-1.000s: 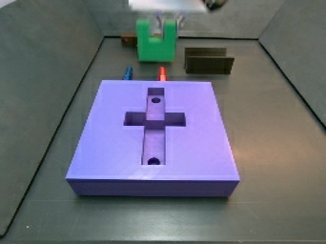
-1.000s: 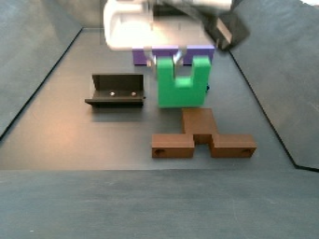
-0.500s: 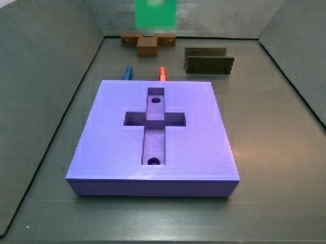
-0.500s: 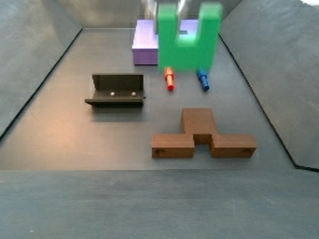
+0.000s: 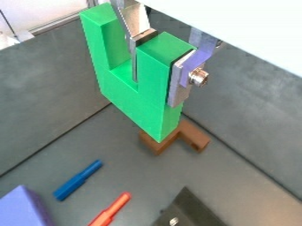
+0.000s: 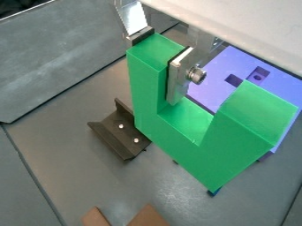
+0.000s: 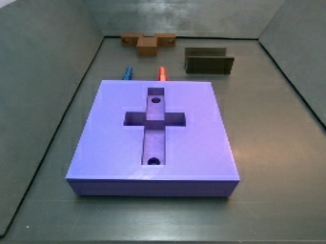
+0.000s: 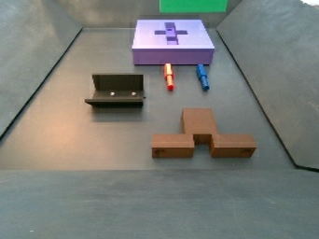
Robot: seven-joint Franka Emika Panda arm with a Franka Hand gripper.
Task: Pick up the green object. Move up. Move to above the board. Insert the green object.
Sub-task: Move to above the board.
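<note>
2 silver fingers (image 5: 186, 75) of the end effector (image 5: 158, 60) pinch 1 prong of the green object (image 5: 139, 81), raised above the floor.

The green object (image 5: 132, 81) was a bright green U shape with two prongs and a square gap between them. The gripper (image 5: 162, 60) held one prong tight, high above the floor. The board (image 7: 155, 133) lay flat, big and purple, with a cross-shaped dip and two small round holes.

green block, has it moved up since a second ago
Yes. Clamped in the gripper, the green block has risen from beside the brown piece to the side view's top edge.
</note>
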